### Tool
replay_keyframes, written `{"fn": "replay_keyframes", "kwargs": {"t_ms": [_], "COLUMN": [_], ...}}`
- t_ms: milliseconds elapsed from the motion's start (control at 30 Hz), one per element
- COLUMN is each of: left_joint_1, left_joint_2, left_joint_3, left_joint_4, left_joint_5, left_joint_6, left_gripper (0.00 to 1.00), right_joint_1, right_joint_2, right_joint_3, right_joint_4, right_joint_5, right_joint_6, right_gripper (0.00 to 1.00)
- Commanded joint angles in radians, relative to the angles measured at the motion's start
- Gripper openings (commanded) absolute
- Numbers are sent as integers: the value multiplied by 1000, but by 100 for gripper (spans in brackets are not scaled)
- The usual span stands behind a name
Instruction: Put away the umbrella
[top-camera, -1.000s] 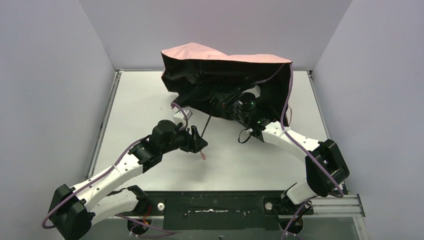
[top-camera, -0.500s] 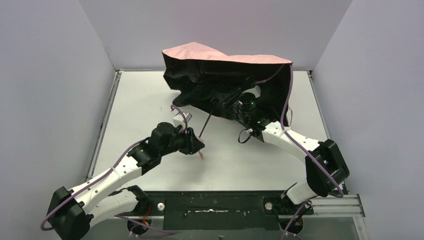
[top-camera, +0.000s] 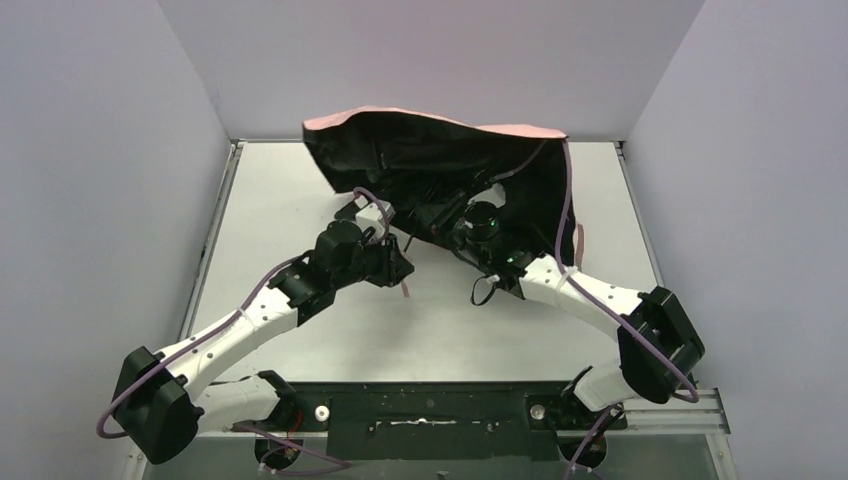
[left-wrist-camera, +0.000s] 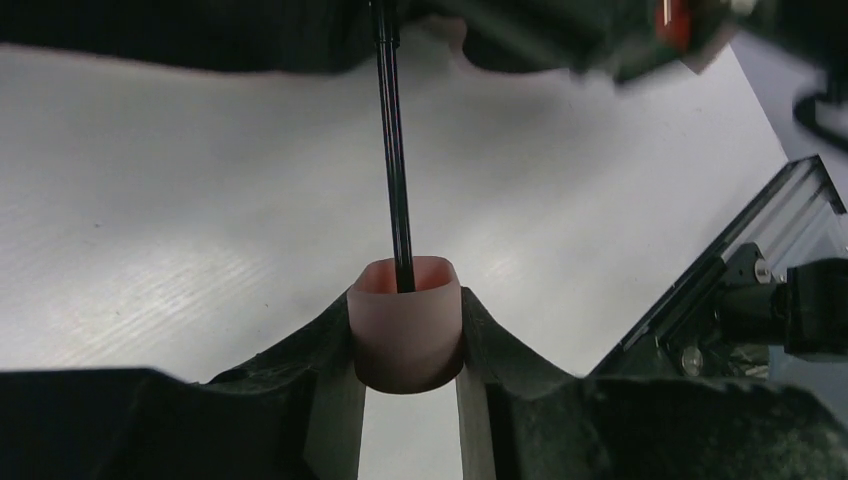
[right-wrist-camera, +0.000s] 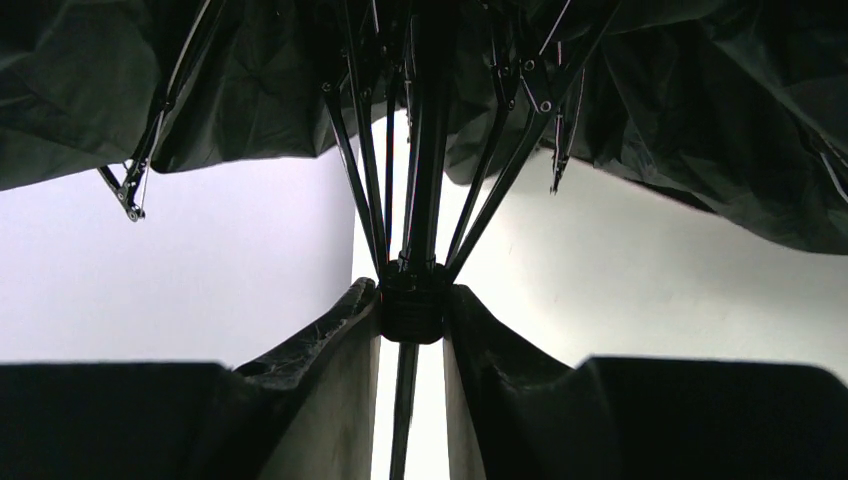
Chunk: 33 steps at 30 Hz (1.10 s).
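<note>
The umbrella (top-camera: 430, 165) stands open at the back of the table, its black underside towards me and a pale pink edge (top-camera: 330, 119) along the top. My left gripper (top-camera: 398, 266) is shut on the pink handle (left-wrist-camera: 405, 345), from which the thin black shaft (left-wrist-camera: 392, 150) runs up towards the canopy. A pink strap (top-camera: 404, 290) dangles below that gripper. My right gripper (top-camera: 458, 215) reaches under the canopy and is shut on the black runner (right-wrist-camera: 412, 305), where the ribs (right-wrist-camera: 350, 170) meet around the shaft.
The white table (top-camera: 280, 200) is boxed in by grey walls on the left, back and right. A black rail (top-camera: 430, 410) with both arm bases runs along the near edge. Purple cables (top-camera: 566, 210) trail along both arms.
My left gripper has closed on the pink handle and moved up towards the canopy. The canopy has tipped lower and shifted left, and the right arm has followed slightly left.
</note>
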<state>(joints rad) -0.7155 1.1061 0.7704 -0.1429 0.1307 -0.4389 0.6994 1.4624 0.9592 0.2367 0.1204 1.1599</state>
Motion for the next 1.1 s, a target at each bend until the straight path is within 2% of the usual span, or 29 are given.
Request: {"fn": "replay_keyframes", "kwargs": {"t_ms": [0, 167, 500, 667, 800, 867, 1067], "left_joint_1": [27, 42, 44, 48, 46, 34, -76], "left_joint_2": [59, 100, 64, 46, 36, 31, -36], "left_joint_3": [141, 161, 107, 99, 171, 253, 463], "left_joint_4": [128, 170, 144, 77, -4, -115, -421], "left_joint_5": [-9, -5, -17, -18, -28, -96, -439], "left_joint_6": [72, 80, 81, 87, 101, 98, 96], "left_gripper": [0, 0, 0, 0, 0, 0, 0], "right_joint_1": [136, 177, 144, 145, 157, 171, 217], "right_joint_2": [-54, -72, -78, -89, -82, -81, -97], "right_joint_3": [-52, -96, -73, -56, 17, 68, 195], "right_joint_4": [10, 6, 41, 64, 72, 57, -21], "right_joint_5": [-100, -93, -43, -39, -67, -67, -70], "right_joint_6": [-1, 34, 0, -43, -72, -91, -115], "right_gripper": [0, 0, 0, 0, 0, 0, 0]}}
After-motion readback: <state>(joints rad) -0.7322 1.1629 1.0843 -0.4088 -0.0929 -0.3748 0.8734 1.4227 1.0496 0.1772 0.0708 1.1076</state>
